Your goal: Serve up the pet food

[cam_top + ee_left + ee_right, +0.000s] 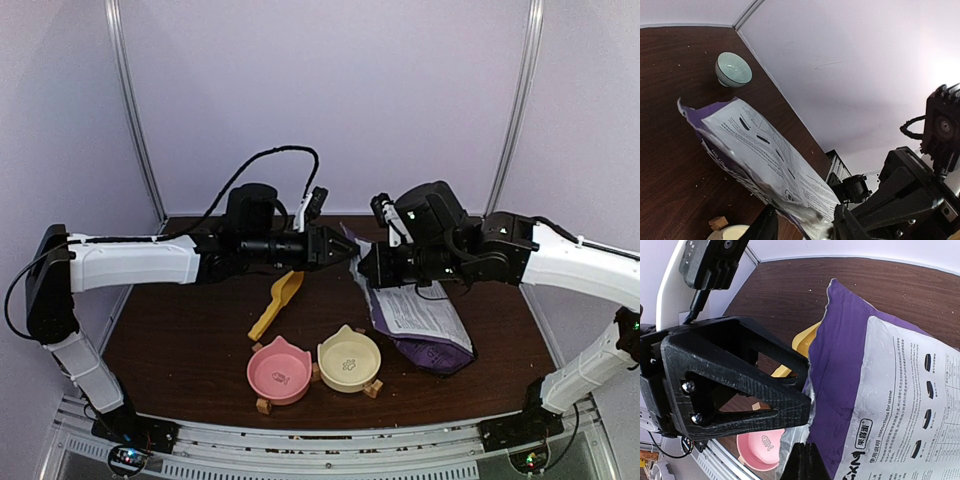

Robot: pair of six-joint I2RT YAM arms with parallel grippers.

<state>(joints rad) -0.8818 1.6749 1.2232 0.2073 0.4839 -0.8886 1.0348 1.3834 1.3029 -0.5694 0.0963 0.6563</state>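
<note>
Purple film and a white printed panel are all that shows of the meal: no pet food is in sight, and I judge it to be inside the purple bag (420,320), which lies on the right half of the table (170,345). The bag's long axis runs from its bottom end at the near right to its opened lip at the far centre, and that lip is lifted to where both arms meet. The right gripper (364,268) is closed tight, and its wrist view shows the silvery inner edge of the lip running into the fingertips, so it looks to be pinching the film. The left gripper (342,250) meets the same lip from the opposite side; its jaws stand part-way apart with the ragged edge between them, and I cannot tell whether they press on it. The coming move turns on this: the mouth points toward the left gripper, the bag's body trails beneath the right arm, and the pink bowl (279,372) and cream bowl (349,360) stand near the bag's left flank, with the yellow scoop (277,303) just beyond them, nearer the left arm. On the white panel "Instructions for usene" can be read beside Chinese characters in a dark lozenge that I cannot make out; the finer print is illegible.
</note>
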